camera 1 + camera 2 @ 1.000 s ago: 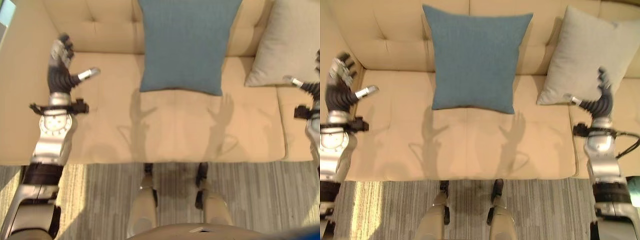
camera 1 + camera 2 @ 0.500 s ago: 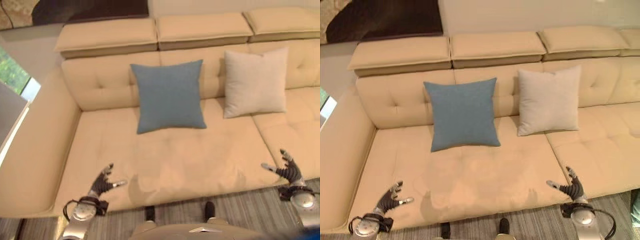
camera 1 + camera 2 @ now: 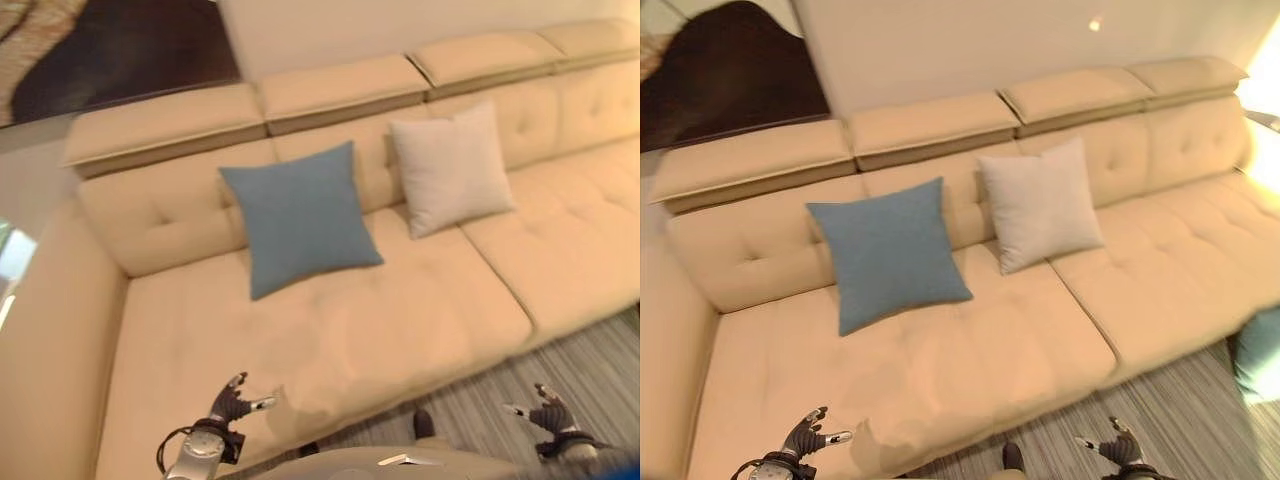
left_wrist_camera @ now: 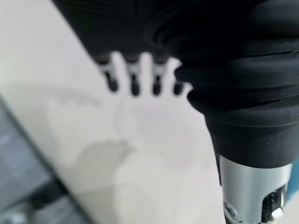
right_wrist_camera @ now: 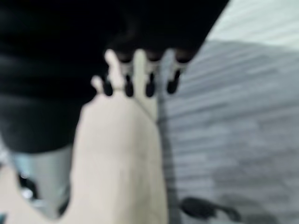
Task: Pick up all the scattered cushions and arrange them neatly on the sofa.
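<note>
A blue cushion [image 3: 300,215] leans upright against the backrest of the beige sofa [image 3: 400,320]. Right beside it a light grey cushion [image 3: 450,170] leans on the backrest too. My left hand [image 3: 232,405] hovers low over the seat's front edge, open and empty, well short of the blue cushion. In the left wrist view its straight fingers [image 4: 133,84] spread above the bare seat. My right hand [image 3: 548,412] is open over the striped floor in front of the sofa, holding nothing, its fingers [image 5: 140,81] straight.
The sofa runs far to the right, with a broad armrest [image 3: 40,330] at the left and flat headrests [image 3: 930,125] along the back. A grey striped rug [image 3: 1180,410] lies in front. A teal thing [image 3: 1260,355] sits on the floor at the right edge.
The camera has lifted and swung right, so more of the sofa shows. Both hands have dropped back from the cushions to the seat's front edge, and the right one is now over the floor.
</note>
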You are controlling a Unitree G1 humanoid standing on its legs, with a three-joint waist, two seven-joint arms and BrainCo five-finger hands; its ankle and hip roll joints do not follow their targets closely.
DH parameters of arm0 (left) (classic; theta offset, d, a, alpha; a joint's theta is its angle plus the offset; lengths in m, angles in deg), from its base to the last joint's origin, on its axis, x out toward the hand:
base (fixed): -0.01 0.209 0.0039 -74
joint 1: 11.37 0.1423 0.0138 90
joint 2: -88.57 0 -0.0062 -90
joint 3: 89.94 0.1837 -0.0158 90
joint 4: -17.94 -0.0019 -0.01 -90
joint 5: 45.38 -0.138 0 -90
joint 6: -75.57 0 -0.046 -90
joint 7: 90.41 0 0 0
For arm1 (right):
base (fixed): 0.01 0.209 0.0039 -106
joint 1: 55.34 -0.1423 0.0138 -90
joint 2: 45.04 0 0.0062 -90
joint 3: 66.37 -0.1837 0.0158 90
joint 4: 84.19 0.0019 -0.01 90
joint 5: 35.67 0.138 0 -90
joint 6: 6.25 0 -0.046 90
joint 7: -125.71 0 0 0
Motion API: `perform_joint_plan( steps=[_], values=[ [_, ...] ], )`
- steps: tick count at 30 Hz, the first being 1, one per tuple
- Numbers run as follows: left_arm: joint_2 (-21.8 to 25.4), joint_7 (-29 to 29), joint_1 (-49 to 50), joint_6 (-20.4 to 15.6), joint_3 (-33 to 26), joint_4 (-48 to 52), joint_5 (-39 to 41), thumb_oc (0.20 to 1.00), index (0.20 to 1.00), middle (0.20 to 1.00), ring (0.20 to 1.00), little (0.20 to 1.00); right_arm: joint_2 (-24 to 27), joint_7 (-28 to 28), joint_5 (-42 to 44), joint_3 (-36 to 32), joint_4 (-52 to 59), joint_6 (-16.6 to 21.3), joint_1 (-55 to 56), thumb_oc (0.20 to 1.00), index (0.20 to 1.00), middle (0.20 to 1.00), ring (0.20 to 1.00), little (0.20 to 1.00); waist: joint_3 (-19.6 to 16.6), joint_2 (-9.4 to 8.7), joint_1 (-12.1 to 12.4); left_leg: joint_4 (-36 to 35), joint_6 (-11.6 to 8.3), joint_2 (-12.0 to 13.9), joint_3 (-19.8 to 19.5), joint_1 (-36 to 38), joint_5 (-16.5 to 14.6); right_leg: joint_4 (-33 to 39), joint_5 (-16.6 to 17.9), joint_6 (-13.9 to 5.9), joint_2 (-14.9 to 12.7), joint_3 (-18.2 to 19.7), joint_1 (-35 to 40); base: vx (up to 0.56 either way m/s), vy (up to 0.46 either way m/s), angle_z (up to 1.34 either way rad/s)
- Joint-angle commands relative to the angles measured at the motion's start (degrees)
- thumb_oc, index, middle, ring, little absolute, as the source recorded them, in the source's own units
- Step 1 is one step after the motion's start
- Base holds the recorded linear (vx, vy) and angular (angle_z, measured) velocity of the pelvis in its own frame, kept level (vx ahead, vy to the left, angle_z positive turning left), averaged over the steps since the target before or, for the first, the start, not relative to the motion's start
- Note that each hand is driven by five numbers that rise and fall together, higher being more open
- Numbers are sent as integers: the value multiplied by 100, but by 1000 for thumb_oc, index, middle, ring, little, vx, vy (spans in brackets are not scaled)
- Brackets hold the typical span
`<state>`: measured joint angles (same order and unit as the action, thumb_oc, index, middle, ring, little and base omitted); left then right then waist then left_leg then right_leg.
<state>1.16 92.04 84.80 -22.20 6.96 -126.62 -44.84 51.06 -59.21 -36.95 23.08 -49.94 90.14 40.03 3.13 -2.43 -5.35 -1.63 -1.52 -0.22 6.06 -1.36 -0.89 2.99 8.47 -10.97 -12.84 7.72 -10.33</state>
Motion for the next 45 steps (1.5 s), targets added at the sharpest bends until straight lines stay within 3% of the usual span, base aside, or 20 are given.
perform_joint_plan(
  steps=[1,2,3,4,7,11,14,15,18,19,22,25,27,30,32,33,35,40,41,45],
  values=[
    [314,169,-217,-81,-322,115,-61,1000,1000,1000,1000,1000,37,-108,332,-31,-80,-126,-213,1000,1000,1000,1000,1000,326,-174,-113,884,-38,163,225,-244,-744,-174,221,-324,112,-653,-404,-195,121,-112],
    [317,169,-220,-81,-324,114,-61,1000,1000,1000,1000,1000,34,-108,332,-30,-80,-126,-216,1000,1000,1000,1000,1000,313,-189,-115,875,-36,147,229,-261,-723,-174,230,-326,98,-645,-427,-281,86,-130],
    [361,163,-244,-56,-309,160,-85,1000,1000,1000,1000,1000,-5,-132,503,-77,-138,-123,-203,1000,1000,1000,1000,1000,424,-115,-35,899,32,240,416,-281,-704,-392,-68,-169,27,-1111,-336,-188,42,-118],
    [361,157,-248,-37,-312,133,-80,1000,1000,1000,1000,1000,-22,-128,541,-87,-184,-130,-186,1000,1000,1000,1000,1000,433,-89,-15,871,54,259,476,-280,-676,-521,-193,-88,2,-1261,-264,-187,42,-123],
    [340,152,-250,7,-319,75,-70,1000,1000,1000,1000,1000,-23,-114,621,-103,-403,-129,-172,1000,1000,1000,1000,1000,377,-24,67,677,72,323,657,-226,-531,-870,-491,23,35,-1424,-32,-95,-8,-84],
    [225,128,-188,29,-280,71,-37,1000,1000,1000,1000,1000,-60,-148,638,-75,-404,-137,-123,1000,1000,1000,1000,1000,221,-93,233,564,12,367,967,-182,-427,-662,-632,58,104,-1778,334,-17,-95,-46],
    [141,156,-236,23,-240,-22,2,1000,1000,1000,1000,1000,-97,-160,737,-72,-441,-102,-93,1000,1000,1000,1000,1000,199,-114,155,655,-45,450,968,-153,-434,-542,-679,94,260,-1546,388,59,-193,-39],
    [72,142,-249,21,-231,-26,95,1000,1000,1000,1000,1000,-120,-140,812,-76,-429,-109,-32,1000,1000,1000,1000,1000,219,-129,55,909,-88,564,955,-123,-528,-468,-766,174,408,-1284,491,48,-193,-8],
    [24,123,-336,29,-120,-34,98,1000,1000,1000,1000,1000,-120,-160,973,-131,-397,-42,42,1000,1000,1000,1000,1000,269,-178,-31,1599,-172,749,904,-410,-474,-450,-861,322,492,-1188,593,-18,-181,6],
    [-13,136,-418,55,-22,20,116,1000,1000,1000,1000,1000,-95,-179,1132,-165,-378,-38,54,1000,1000,1000,1000,1000,383,-174,-67,2297,-319,895,718,-749,-196,-456,-916,478,601,-1129,621,-42,-46,27],
    [-111,190,-538,77,152,-110,70,1000,1000,1000,1000,1000,-109,-249,1232,-173,-643,-56,-40,1000,1000,1000,1000,1000,337,-162,33,1099,-216,175,-441,-759,-397,-351,-869,372,662,-893,645,71,90,-22],
    [-111,185,-486,65,123,-157,96,1000,1000,1000,1000,1000,-171,-236,1431,-310,-800,-103,-122,1000,1000,1000,1000,1000,229,-92,9,769,-91,37,-366,-583,-341,-470,-724,210,644,-620,431,68,239,-144],
    [-19,245,-467,69,58,-208,54,1000,1000,1000,1000,1000,-207,-253,1433,-281,-892,-136,-258,1000,1000,1000,1000,1000,305,-77,69,543,3,69,-47,-363,-294,-728,-559,47,578,-619,128,-87,211,-230],
    [64,274,-438,97,-114,-181,121,1000,1000,1000,1000,1000,-255,-266,1329,-227,-1045,-180,-381,1000,1000,1000,1000,1000,341,8,255,419,78,156,304,-179,-255,-1024,-721,170,308,-1662,152,-62,64,-164],
    [64,267,-435,100,-136,-210,129,1000,1000,1000,1000,1000,-253,-261,1296,-215,-1074,-191,-398,1000,1000,1000,1000,1000,340,15,296,427,91,170,368,-155,-265,-1062,-751,185,264,-1796,214,-18,-13,-51],
    [59,277,-446,109,-138,-315,98,1000,1000,1000,1000,1000,-258,-268,1235,-175,-1097,-183,-423,1000,1000,1000,1000,1000,290,8,402,453,75,217,528,-157,-277,-1040,-815,210,146,-2191,392,-24,-43,-33],
    [44,271,-430,122,-122,-335,73,1000,1000,1000,1000,1000,-269,-250,1185,-126,-1103,-207,-432,1000,1000,1000,1000,1000,266,-44,476,460,33,238,642,-69,-313,-846,-790,205,121,-2386,556,16,-118,-44],
    [-36,260,-475,115,-122,-527,91,1000,1000,1000,1000,1000,-296,-255,1178,-75,-1052,-189,-378,1000,1000,1000,1000,1000,155,-116,411,508,-78,342,704,-45,-278,-467,-749,207,308,-2226,713,48,-169,-8],
    [-55,246,-511,122,-56,-586,79,1000,1000,1000,1000,1000,-314,-250,1226,-68,-986,-146,-290,1000,1000,1000,1000,1000,180,-159,322,721,-158,444,680,-79,-300,-425,-816,266,454,-1979,782,21,-133,-6],
    [-93,223,-555,139,8,-635,98,1000,1000,1000,1000,1000,-323,-261,1382,-91,-1024,-118,-243,1000,1000,1000,1000,1000,236,-195,216,1398,-255,650,633,-315,-348,-378,-906,429,559,-1940,892,14,-134,18]
  ],
)
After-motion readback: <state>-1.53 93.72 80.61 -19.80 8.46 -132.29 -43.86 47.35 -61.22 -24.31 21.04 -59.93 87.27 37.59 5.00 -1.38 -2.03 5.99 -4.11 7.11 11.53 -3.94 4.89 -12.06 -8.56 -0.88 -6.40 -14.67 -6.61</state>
